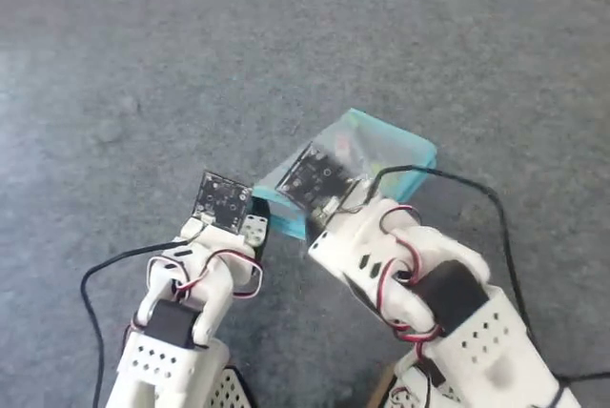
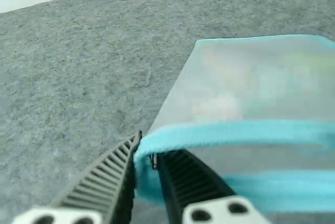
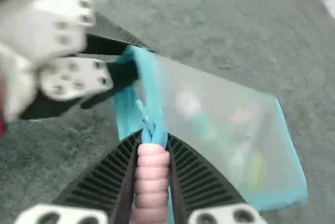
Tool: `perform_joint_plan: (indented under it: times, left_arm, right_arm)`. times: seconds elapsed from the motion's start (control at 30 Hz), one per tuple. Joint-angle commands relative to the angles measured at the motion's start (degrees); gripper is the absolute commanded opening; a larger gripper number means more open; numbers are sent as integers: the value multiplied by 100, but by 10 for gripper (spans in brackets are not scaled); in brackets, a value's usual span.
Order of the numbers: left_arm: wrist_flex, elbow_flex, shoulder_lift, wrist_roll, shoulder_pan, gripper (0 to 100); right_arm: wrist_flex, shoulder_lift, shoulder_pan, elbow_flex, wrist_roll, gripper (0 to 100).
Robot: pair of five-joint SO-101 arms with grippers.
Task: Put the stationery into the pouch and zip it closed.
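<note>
From where I stand, the translucent plastic pouch (image 1: 386, 146) with turquoise fabric trim lies on the grey, felt-covered tabletop (image 1: 143, 74), between and just ahead of the two arms. The stationery (image 3: 238, 130) looks to be inside already, as soft coloured shapes behind the plastic, though I cannot make out single items. The left gripper (image 2: 146, 153) has its black ribbed fingers pressed together on the corner of the pouch, pinching the turquoise zip band (image 2: 235, 130) at its end. The right gripper (image 3: 153, 137) sits just beside it, its fingers pinching the pink rubbery zip pull (image 3: 152, 177) where it meets the band. So I take the loading as done and the zipping as the step in hand. The band shows as two turquoise strips in the left wrist view, so the mouth seems to gape open. The next move, I reckon, calls for the right arm to draw the pull along the band, away from the pinned corner, while the left holds that corner taut so the pouch does not slide or bunch.
</note>
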Motion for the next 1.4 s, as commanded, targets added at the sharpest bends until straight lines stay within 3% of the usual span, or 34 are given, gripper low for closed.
perform_joint_plan:
  times: [0.0,0.2,0.33,0.43,0.6,0.8,0.9,1.17,1.37]
  left_arm:
    - [26,-347,-26,167,-580,10]
    - [211,-462,-26,141,-738,10]
    - [211,-470,-26,141,-765,10]
    - [193,-470,-26,141,-791,10]
    - [176,-488,-26,158,-905,10]
    - [185,-558,-26,185,-1134,10]
    - [185,-558,-26,185,-1143,10]
    - [185,-558,-26,185,-1231,10]
    - [185,-567,-35,185,-1231,10]
  right_arm:
    - [224,321,207,-765,-88,6]
    - [207,1578,22,-1530,-105,7]
    - [224,1719,-1103,-1697,-35,7]
    - [418,1587,-1877,-1512,422,9]
    - [963,857,-2571,-1204,862,54]
    - [1288,198,-2580,-888,923,331]
    - [1288,136,-2580,-835,923,411]
    - [1235,127,-2527,-826,914,435]
    - [831,127,-1042,-88,923,435]
